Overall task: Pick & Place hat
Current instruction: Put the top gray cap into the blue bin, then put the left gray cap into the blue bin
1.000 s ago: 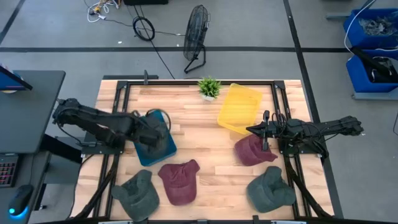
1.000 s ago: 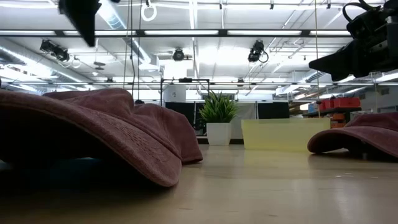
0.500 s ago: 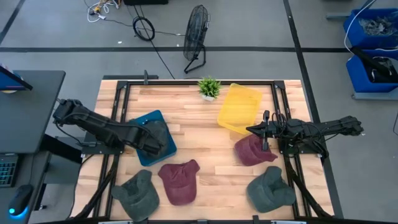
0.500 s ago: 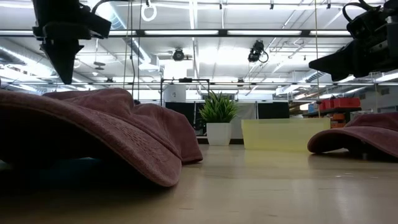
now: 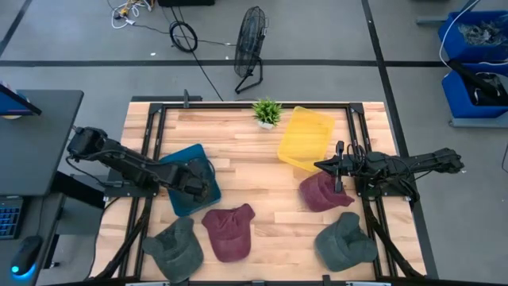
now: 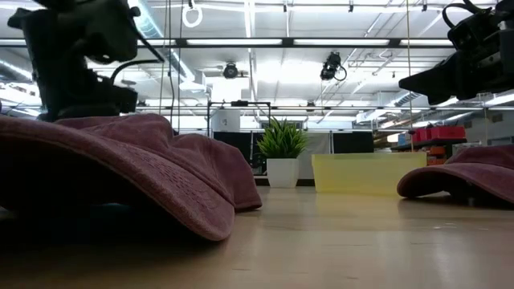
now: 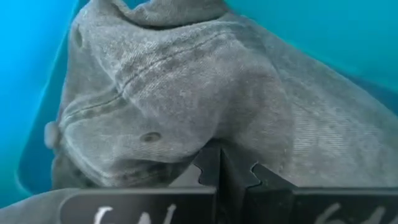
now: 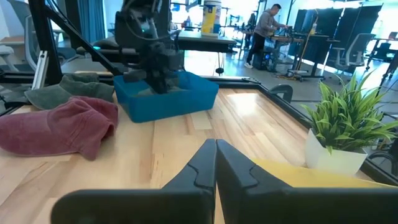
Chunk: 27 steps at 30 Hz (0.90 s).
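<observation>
While pinched shut, left end effector [image 7: 221, 177] grips grey hat [image 7: 186, 99].

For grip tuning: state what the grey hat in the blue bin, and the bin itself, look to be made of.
Grey hat: seemingly washed cotton twill, matte, with stitched seams and an eyelet. Blue bin: probably moulded plastic, with smooth, evenly coloured walls. Left claw sits shut against the hat.
</observation>
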{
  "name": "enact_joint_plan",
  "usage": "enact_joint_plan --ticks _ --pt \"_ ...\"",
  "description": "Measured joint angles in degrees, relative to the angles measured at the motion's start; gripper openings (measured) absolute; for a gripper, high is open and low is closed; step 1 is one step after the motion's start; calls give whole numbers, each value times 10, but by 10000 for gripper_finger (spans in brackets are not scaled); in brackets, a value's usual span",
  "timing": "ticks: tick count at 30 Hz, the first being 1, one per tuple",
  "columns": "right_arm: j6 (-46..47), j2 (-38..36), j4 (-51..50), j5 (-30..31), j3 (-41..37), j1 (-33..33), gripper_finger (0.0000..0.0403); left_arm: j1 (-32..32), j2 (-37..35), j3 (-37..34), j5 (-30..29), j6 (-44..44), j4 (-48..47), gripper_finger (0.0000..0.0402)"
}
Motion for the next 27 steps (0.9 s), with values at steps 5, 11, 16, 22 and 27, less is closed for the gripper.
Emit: enact_joint_plan --ticks 5,11,16,22,27 --pt "0 0 0 0 0 0 11 9 -5 6 8 29 -16 3" --pt "-6 0 0 1 0 0 11 -6 -20 143 3 69 -159 3" --pt "-1 0 0 0 0 0 11 -38 -20 285 51 73 -287 5" --pt "0 6 0 -1 0 0 11 -112 -18 341 215 -21 -264 53" --pt "4 21 0 -1 0 0 11 -203 0 310 277 -182 -221 127"
